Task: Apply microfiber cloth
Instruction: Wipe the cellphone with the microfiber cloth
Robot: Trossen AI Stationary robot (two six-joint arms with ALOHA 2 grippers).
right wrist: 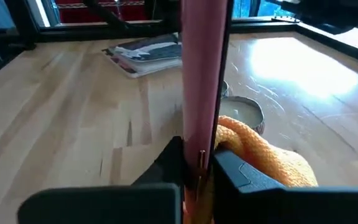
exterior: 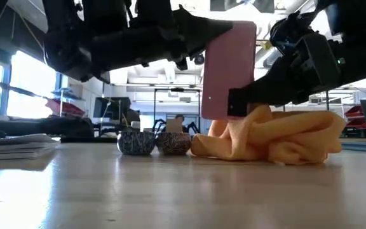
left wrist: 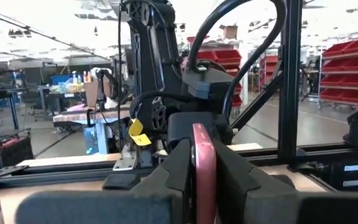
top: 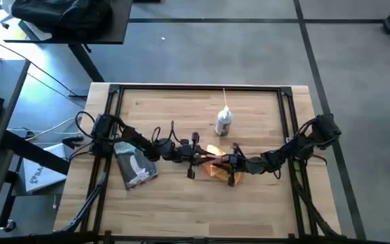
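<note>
At the table's middle, both arms are meeting over the microfiber cloth (exterior: 278,141), which is lying bunched on the wood just right of two small tins (exterior: 154,142). The left gripper (left wrist: 204,180) and right gripper (right wrist: 197,165) are each clamping an edge of an upright pink flat object (exterior: 229,69).

Bright overhead light w/ window glare on table (right wrist: 303,62); low view backlit, arms silhouetted; wrist foregrounds blurred.
</note>
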